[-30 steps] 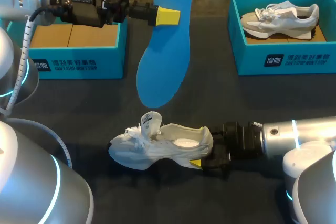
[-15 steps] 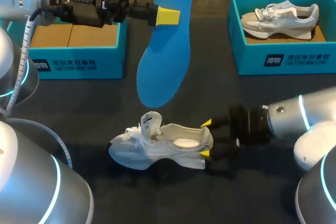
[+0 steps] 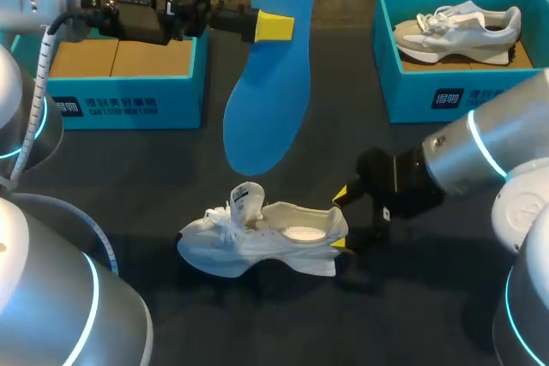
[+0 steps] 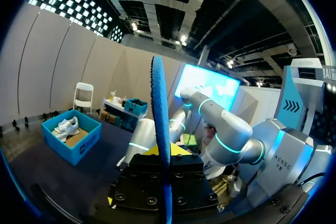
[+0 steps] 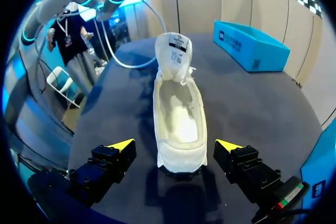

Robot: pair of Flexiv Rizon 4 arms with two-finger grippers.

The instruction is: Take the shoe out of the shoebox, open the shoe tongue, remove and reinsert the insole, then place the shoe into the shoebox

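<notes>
Step as I read it: reinsert. Insole is out, shoe is empty.

- Left tool [image 3: 274,27] is clamped on the insole [image 3: 266,75] and holds it in the air. The broad end hangs down, above the tongue [image 3: 247,199] and not touching it.
- Shoe [image 3: 257,242] sits on its sole on the tabletop [image 3: 129,177], well apart from both boxes. Tongue is up and the opening looks clear in the right wrist view.
- Right tool [image 5: 174,145] is open, one finger on each side of the heel with a gap on both sides. Nothing is gripped.

How I'd run it:
1. Close the right tool on the heel first. Otherwise the shoe will likely skate when the insole pushes in.
2. Tilt the insole so the broad end goes in shallow, aimed under the tongue towards the toe. A steep entry will probably buckle it, since it looks thin and floppy.
3. Slide it forward until the toe end seats, then lower the heel end inside the collar.
4. Let go only once it lies flat.

Risks: the tongue flopping back over the opening, and an insole edge catching on the collar.
</notes>
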